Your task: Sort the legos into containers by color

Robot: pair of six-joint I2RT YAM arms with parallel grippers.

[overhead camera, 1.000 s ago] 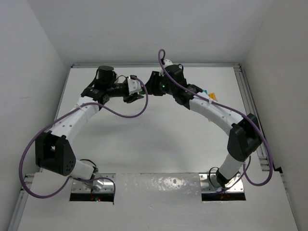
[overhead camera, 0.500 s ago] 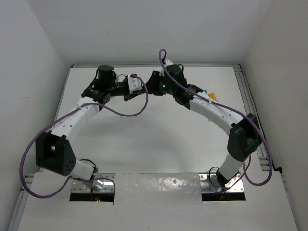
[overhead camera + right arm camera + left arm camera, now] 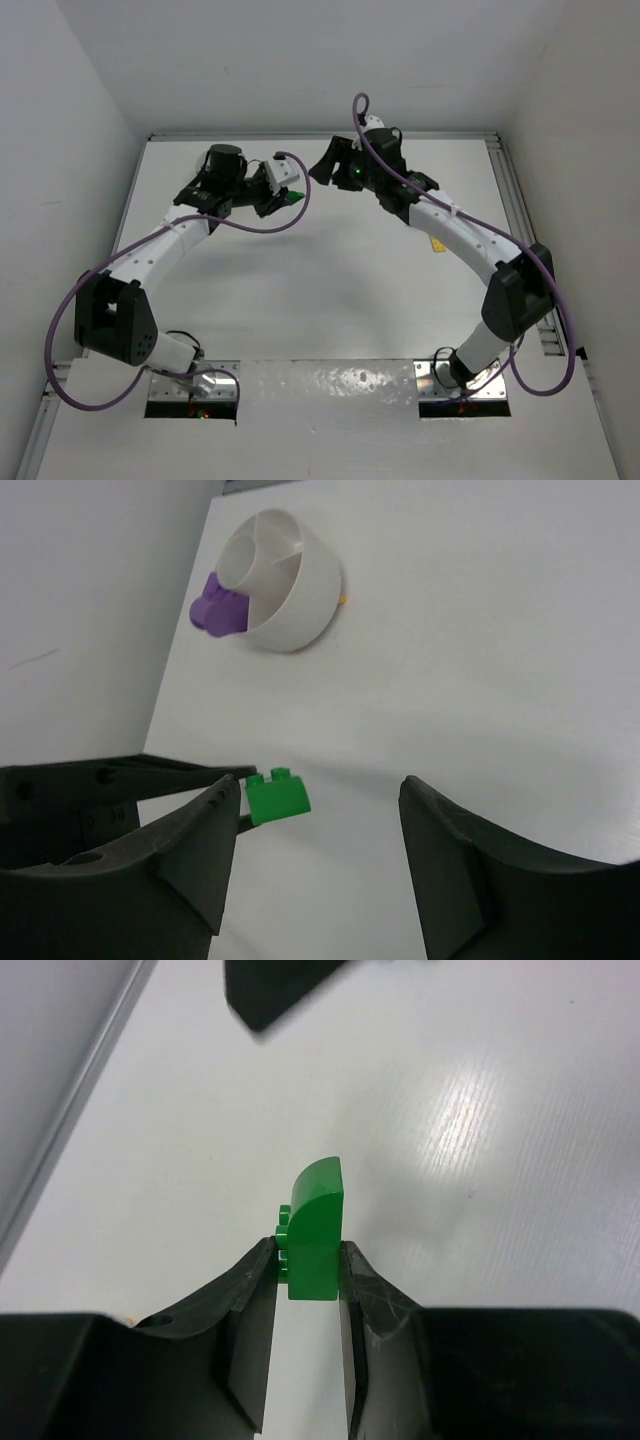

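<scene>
Left wrist | left gripper (image 3: 307,1252) is pinching green lego (image 3: 316,1222), rounded top, studs on its side | right gripper (image 3: 322,785) is standing wide open

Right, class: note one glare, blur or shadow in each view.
Left wrist: glare streaks the table right of the sharp green brick; the dark shape at top is blurred. Right wrist: only a faint shadow rims the bowl. Top external: the near metal plate glints.

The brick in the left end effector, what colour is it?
Green; the brick shows best in the left wrist view.
</scene>
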